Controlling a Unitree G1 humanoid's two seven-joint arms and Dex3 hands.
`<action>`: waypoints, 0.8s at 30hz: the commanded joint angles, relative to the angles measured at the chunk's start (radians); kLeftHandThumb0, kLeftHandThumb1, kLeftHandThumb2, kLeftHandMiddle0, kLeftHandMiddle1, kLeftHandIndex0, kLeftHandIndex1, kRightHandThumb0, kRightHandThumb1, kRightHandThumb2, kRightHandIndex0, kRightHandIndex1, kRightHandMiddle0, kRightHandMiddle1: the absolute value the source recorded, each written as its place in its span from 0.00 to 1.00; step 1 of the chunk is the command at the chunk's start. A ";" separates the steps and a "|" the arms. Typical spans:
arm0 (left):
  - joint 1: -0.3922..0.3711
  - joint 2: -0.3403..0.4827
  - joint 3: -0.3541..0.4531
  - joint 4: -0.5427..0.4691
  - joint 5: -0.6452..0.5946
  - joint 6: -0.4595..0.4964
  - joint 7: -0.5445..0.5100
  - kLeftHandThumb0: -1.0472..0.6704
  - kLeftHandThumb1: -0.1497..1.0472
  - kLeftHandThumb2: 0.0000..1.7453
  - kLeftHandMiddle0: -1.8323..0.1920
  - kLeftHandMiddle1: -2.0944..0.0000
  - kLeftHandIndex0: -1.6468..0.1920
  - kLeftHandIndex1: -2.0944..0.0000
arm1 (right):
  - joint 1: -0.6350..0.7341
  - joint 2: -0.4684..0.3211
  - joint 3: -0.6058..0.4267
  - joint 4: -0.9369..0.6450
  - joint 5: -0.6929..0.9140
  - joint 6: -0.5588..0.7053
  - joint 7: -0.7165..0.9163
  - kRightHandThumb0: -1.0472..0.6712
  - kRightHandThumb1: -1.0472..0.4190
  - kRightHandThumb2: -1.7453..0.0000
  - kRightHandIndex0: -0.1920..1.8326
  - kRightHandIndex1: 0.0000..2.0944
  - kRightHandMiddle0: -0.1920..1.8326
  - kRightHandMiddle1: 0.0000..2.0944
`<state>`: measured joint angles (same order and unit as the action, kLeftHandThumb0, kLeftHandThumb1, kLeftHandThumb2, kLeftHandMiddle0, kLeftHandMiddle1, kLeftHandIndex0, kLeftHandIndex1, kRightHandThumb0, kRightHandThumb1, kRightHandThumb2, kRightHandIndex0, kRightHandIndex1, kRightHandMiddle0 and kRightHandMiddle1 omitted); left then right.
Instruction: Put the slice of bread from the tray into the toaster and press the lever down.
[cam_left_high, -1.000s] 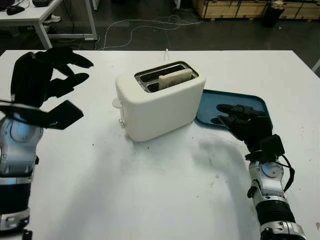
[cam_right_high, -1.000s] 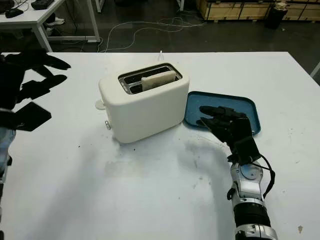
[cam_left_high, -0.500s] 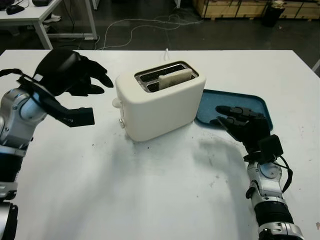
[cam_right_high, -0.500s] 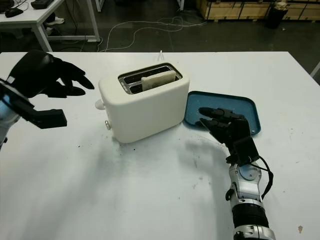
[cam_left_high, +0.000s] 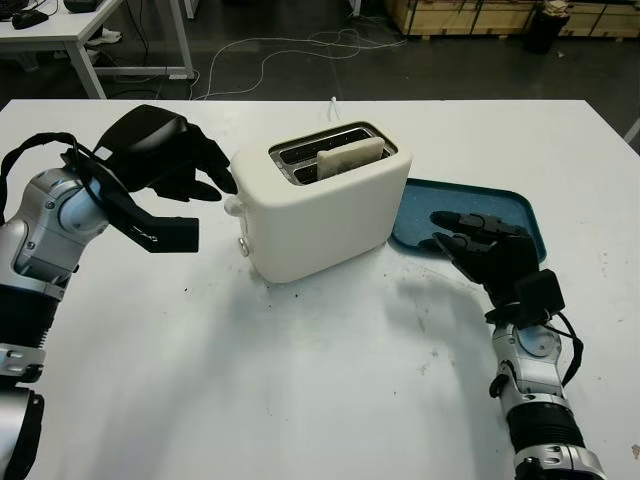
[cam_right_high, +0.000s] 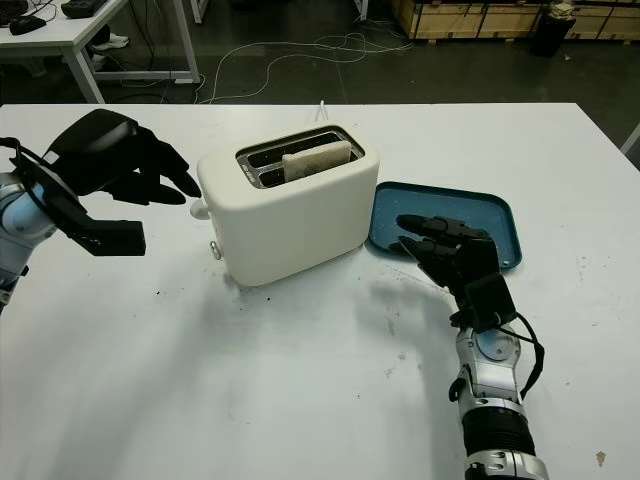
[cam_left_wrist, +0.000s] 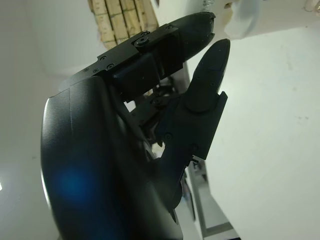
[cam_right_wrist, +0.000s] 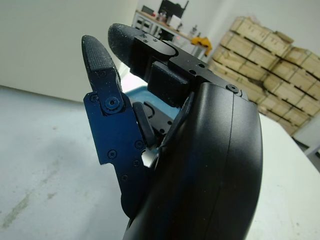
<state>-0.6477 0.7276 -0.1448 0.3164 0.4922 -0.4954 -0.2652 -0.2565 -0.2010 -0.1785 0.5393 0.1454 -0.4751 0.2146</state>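
Hovering at the toaster (cam_left_high: 322, 205) lever (cam_left_high: 233, 206) — left hand (cam_left_high: 165, 160), fingers loosely spread, empty; bread slice (cam_left_high: 350, 155) sits in slot; right hand (cam_left_high: 490, 250) open over blue tray (cam_left_high: 520, 205).

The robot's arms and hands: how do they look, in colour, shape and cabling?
Both hands, left hand and right hand, are black, with glossy rounded shells and blocky, screw-fastened fingers. The forearms are silver metal with black segments. A thin black cable loops beside each wrist.

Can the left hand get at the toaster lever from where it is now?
Probably yes. The left hand, open, sits right beside the lever on the toaster end that faces it, fingertips just above the knob. Nothing stands between them on the table.
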 joint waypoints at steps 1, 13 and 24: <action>-0.019 -0.003 -0.008 0.010 0.002 -0.013 -0.003 0.41 0.79 0.00 0.37 0.51 0.16 0.96 | 0.002 0.001 -0.006 -0.014 -0.008 -0.001 -0.017 0.34 0.16 1.00 0.72 0.12 0.70 0.00; -0.026 -0.021 -0.013 0.045 -0.003 -0.036 0.005 0.42 0.79 0.00 0.38 0.51 0.16 0.97 | 0.006 -0.005 0.000 -0.018 -0.040 -0.009 -0.044 0.34 0.15 1.00 0.72 0.11 0.70 0.00; -0.039 -0.054 -0.022 0.098 -0.005 -0.048 0.005 0.43 0.78 0.00 0.38 0.46 0.16 0.97 | 0.009 -0.007 -0.003 -0.020 -0.033 -0.004 -0.033 0.36 0.15 1.00 0.71 0.11 0.70 0.00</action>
<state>-0.6679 0.6848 -0.1531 0.4077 0.4913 -0.5332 -0.2636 -0.2546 -0.2017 -0.1771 0.5317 0.1062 -0.4751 0.1790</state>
